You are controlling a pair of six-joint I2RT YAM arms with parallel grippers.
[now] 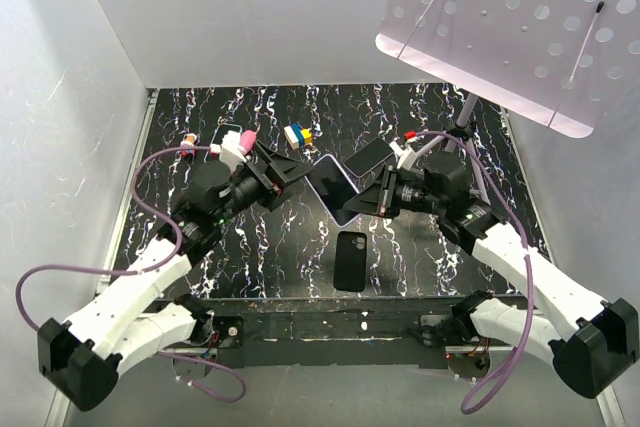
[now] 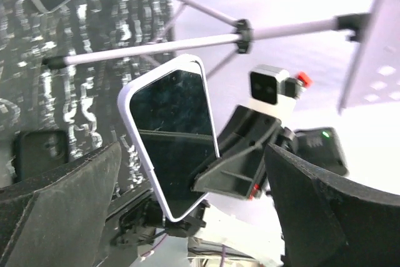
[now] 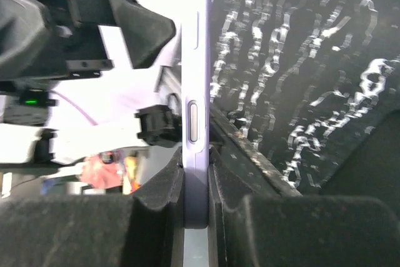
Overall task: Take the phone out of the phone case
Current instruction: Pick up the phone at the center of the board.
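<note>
Presently the phone point(image 3: 195, 60) is being pinched at one end by the right gripper point(image 3: 195, 207), left gripper point(image 2: 194, 204) gaping; a slip is arguably being risked.

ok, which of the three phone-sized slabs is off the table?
The lilac-edged, dark-screened phone, clamped by the right gripper. The black case and the dark slab farther back lie flat on the table.

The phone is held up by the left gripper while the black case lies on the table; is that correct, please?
Not quite: the right gripper holds the phone, as the right wrist view shows; the left gripper is open. The black case does lie on the table.
</note>
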